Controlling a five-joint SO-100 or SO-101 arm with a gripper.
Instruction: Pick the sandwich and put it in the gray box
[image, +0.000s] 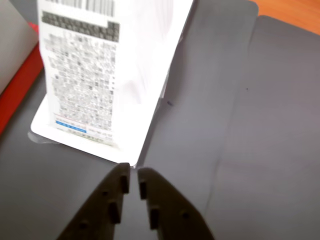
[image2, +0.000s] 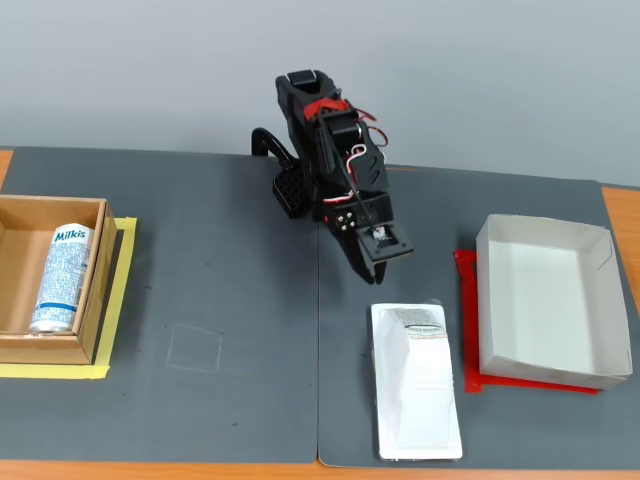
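The sandwich (image2: 415, 380) lay near the tabletop's front edge, just beside the gray box (image2: 545, 300). Our claw (image: 133, 181) hovered empty, fingers pressed almost together; we judged it should spread wide before descending over the packet.

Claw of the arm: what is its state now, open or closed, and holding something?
Claw: nearly closed, holding nothing; the sandwich lies just beyond its tips.
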